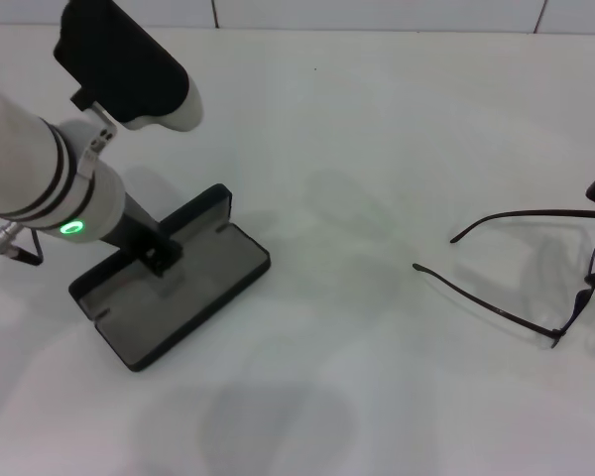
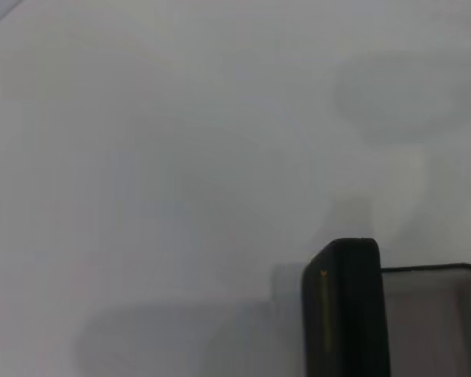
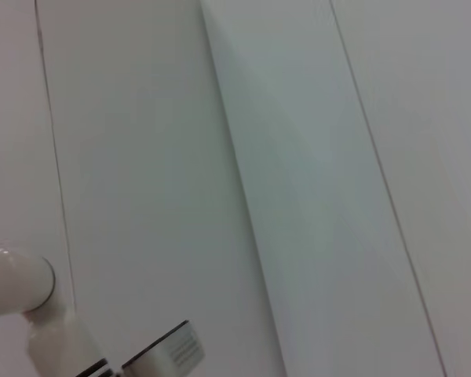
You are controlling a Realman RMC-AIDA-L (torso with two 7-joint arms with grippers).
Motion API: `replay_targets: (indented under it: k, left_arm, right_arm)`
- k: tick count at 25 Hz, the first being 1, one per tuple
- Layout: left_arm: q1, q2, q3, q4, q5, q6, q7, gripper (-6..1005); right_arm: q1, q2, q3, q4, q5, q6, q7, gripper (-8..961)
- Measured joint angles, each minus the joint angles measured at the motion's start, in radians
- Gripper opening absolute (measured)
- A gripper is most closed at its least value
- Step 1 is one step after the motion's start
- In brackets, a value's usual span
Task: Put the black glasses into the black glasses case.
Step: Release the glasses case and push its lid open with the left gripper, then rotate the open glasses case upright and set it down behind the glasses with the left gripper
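Now the left gripper (image 1: 159, 256) sits at the open black glasses case (image 1: 193, 302), grip unclear; black glasses (image 1: 535, 273) lie far right.

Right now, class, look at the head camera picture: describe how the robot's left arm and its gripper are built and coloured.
The left arm is a thick white cylinder with two thin black bands, a glowing green ring light and a silvery connector with a dark cable. A black block with a white rounded end sits above it. The left gripper is black.

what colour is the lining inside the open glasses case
Grey, inside the black glasses case; clearest in the head view.
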Motion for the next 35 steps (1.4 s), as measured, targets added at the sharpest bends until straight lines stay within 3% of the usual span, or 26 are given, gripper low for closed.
replay_targets:
  k: [7, 11, 16, 20, 27, 35]
  left_arm:
    - [0.018, 0.001, 0.035, 0.09, 0.001, -0.005, 0.025, 222]
    - [0.039, 0.0, 0.059, 0.156, 0.002, -0.057, 0.1, 195]
    - [0.055, 0.001, 0.168, 0.159, 0.001, -0.217, 0.259, 211]
    - [0.045, -0.004, 0.228, 0.072, 0.001, -0.387, 0.371, 224]
    - [-0.104, -0.009, 0.3, -0.14, 0.002, -0.501, 0.36, 247]
    - [-0.173, -0.009, 0.393, -0.299, 0.001, -0.663, 0.354, 273]
  right_arm:
    - [-0.011, 0.001, 0.08, 0.038, 0.0, -0.003, -0.039, 850]
    - [-0.045, -0.004, 0.248, 0.094, 0.0, -0.055, -0.076, 850]
    - [-0.113, -0.01, 0.475, 0.129, 0.0, -0.18, -0.1, 849]
    - [-0.163, -0.012, 0.563, 0.142, 0.0, -0.261, -0.107, 848]
    - [-0.2, -0.01, 0.561, 0.164, -0.01, -0.273, -0.118, 845]
    - [-0.207, -0.01, 0.558, 0.169, -0.013, -0.267, -0.125, 845]
